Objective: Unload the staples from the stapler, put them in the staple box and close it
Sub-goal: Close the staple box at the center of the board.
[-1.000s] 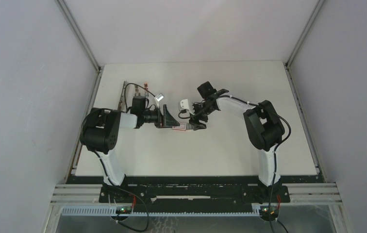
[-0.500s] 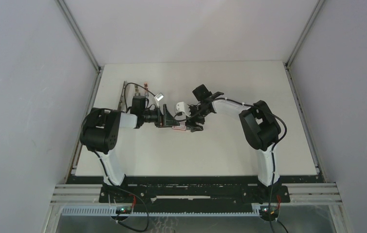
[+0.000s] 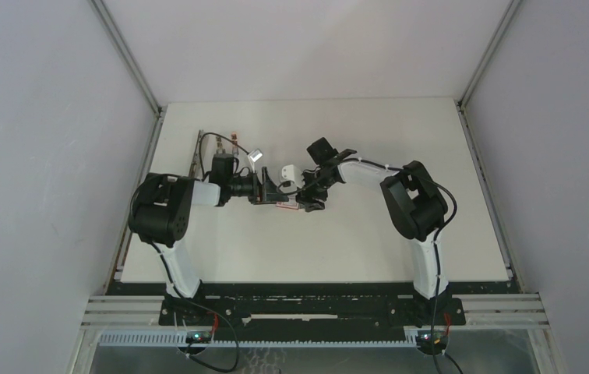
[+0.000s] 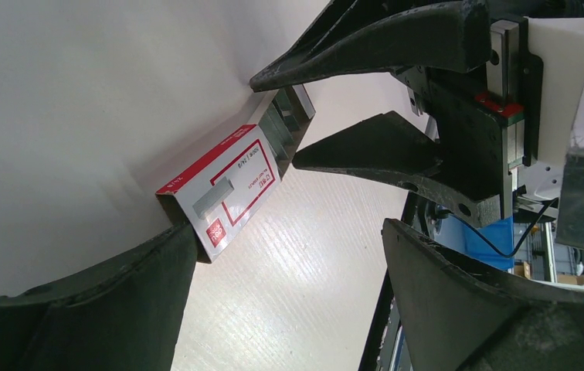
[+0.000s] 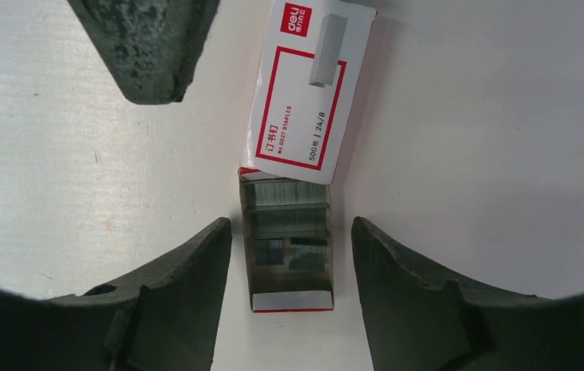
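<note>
The staples (image 5: pixel 289 212) are grey strips lying in the drawn-out inner tray of a red-and-white box (image 5: pixel 308 93). My right gripper (image 5: pixel 290 232) is open, one finger on each side of the tray with a thin gap on both. My left gripper (image 4: pixel 289 236) is wide open at the box's (image 4: pixel 223 189) other end, and its lower finger (image 4: pixel 142 286) hovers near the sleeve's corner. In the top view both grippers meet at the box (image 3: pixel 287 204) mid-table. A long thin object at the back left looks like the stapler (image 3: pixel 197 152), apart from both grippers.
A small reddish item (image 3: pixel 234 142) lies beside the stapler. The left arm (image 3: pixel 168 204) and right arm (image 3: pixel 412 199) reach inward from the near edge. Grey walls enclose the white table (image 3: pixel 400 140) on three sides.
My right gripper has shifted slightly left along the box, and its jaws have narrowed toward the tray. The left arm and the box have stayed where they were.
</note>
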`<state>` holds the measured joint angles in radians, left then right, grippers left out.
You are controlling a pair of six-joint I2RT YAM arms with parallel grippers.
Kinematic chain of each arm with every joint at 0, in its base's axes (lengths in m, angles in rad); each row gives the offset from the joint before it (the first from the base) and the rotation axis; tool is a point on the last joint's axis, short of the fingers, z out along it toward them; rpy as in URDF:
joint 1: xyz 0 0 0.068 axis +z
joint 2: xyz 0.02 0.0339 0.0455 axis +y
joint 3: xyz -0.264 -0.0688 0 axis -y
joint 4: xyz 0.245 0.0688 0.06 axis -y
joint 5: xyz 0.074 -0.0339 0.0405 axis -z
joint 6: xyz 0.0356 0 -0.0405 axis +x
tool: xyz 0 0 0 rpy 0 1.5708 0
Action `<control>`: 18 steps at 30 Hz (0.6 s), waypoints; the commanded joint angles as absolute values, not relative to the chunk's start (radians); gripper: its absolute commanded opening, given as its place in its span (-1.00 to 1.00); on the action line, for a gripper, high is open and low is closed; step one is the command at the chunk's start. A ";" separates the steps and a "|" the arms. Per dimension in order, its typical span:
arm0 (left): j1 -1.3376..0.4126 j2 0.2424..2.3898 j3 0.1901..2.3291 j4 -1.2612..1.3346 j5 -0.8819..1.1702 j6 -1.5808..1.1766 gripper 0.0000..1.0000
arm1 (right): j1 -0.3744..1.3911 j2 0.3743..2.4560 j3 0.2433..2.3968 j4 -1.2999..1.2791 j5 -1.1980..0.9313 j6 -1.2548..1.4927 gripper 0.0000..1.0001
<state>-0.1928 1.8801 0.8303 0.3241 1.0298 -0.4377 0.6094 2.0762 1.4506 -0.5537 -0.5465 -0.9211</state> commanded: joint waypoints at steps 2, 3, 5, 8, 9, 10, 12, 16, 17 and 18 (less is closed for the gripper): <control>-0.187 1.877 0.807 0.354 1.059 -0.451 0.85 | 0.616 2.089 1.489 -0.531 -0.536 -0.884 0.15; -0.187 1.877 0.806 0.356 1.058 -0.451 0.85 | 0.616 2.089 1.491 -0.530 -0.535 -0.880 0.14; -0.186 1.876 0.805 0.356 1.059 -0.452 0.85 | 0.615 2.091 1.497 -0.532 -0.532 -0.867 0.11; -0.187 1.875 0.804 0.356 1.059 -0.452 0.86 | 0.615 2.092 1.502 -0.531 -0.530 -0.848 0.07; -0.187 1.874 0.804 0.356 1.058 -0.454 0.85 | 0.615 2.093 1.503 -0.529 -0.528 -0.836 0.05; -0.187 1.873 0.803 0.356 1.057 -0.454 0.85 | 0.615 2.092 1.505 -0.528 -0.526 -0.828 0.03; -0.186 1.871 0.800 0.359 1.055 -0.456 0.85 | 0.615 2.090 1.505 -0.527 -0.529 -0.818 0.02; -0.187 1.870 0.797 0.363 1.052 -0.460 0.85 | 0.616 2.086 1.505 -0.525 -0.535 -0.808 0.01; -0.186 1.869 0.796 0.363 1.051 -0.460 0.86 | 0.616 2.084 1.504 -0.526 -0.537 -0.808 0.01; -0.186 1.869 0.796 0.364 1.049 -0.461 0.85 | 0.617 2.081 1.503 -0.524 -0.538 -0.792 0.01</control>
